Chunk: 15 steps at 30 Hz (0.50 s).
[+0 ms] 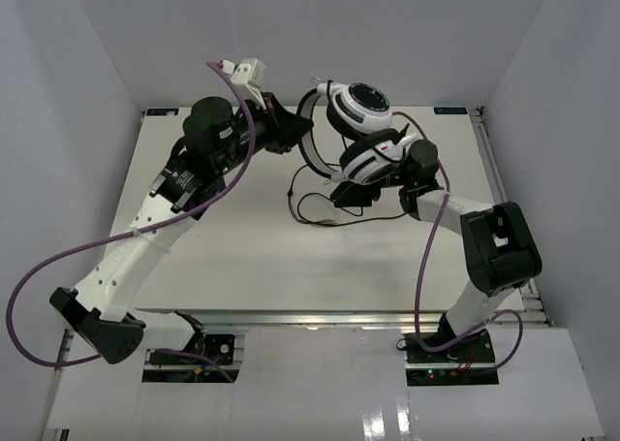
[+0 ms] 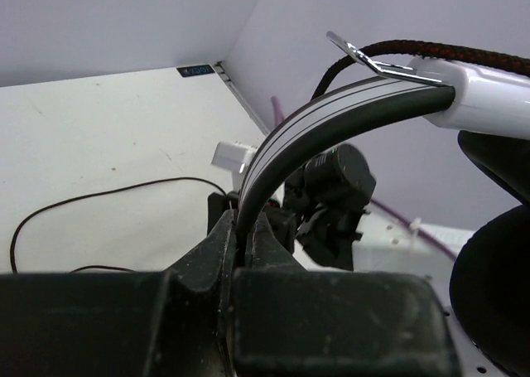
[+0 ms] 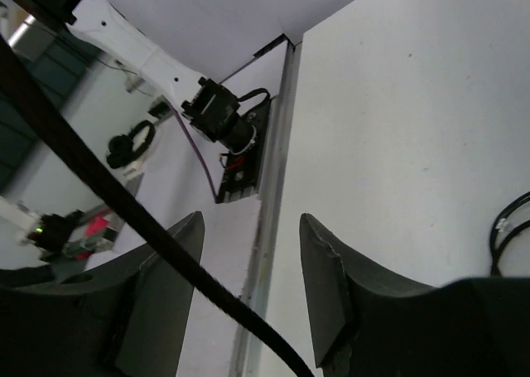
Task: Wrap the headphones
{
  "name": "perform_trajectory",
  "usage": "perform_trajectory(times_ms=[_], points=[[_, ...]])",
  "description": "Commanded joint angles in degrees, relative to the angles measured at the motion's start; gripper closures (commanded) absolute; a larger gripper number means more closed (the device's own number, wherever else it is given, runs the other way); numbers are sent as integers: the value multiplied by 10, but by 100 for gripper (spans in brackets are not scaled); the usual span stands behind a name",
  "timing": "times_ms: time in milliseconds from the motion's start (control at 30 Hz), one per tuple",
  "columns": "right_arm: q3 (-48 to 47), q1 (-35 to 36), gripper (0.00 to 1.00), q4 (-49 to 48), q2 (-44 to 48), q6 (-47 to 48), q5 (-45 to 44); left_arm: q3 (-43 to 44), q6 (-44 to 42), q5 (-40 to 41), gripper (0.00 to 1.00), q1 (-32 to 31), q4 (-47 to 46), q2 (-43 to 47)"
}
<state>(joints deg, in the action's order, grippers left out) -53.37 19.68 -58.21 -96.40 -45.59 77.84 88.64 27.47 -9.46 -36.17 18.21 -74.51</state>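
My left gripper (image 2: 246,228) pinches the white-and-black over-ear headphones (image 1: 363,102) by the stiff headband (image 2: 331,120); right gripper (image 3: 252,253) fingers spread, empty. I judge the thin dark cable (image 3: 83,152) limp: take mid-run.

Robotics laboratory test cell. A white table (image 1: 271,267) occupies centre frame, boxed by plain pale panels (image 1: 58,121) at left, right and top. Left arm (image 1: 136,252) and right arm (image 1: 494,247) mount along the bottom edge, trailing purple cables (image 1: 420,286) to exposed electronics (image 1: 450,359).
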Motion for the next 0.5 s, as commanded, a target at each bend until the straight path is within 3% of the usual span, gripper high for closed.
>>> perform_trajectory(times_ms=[0,167,300,333,433,467], points=[[22,8,43,-501,-11,-247,-3,44,87,84,100,-1,2,23],[64,41,46,-500,29,-214,-29,37,116,164,100,-1,-20,42],[92,64,70,-471,84,-157,-56,26,118,234,100,-1,-39,50],[98,67,76,-436,98,-132,-60,26,115,247,100,-1,-41,51],[116,71,84,-320,155,-49,-68,34,82,282,100,-1,-35,46],[119,72,85,-243,173,9,-72,40,68,299,100,0,-32,43]])
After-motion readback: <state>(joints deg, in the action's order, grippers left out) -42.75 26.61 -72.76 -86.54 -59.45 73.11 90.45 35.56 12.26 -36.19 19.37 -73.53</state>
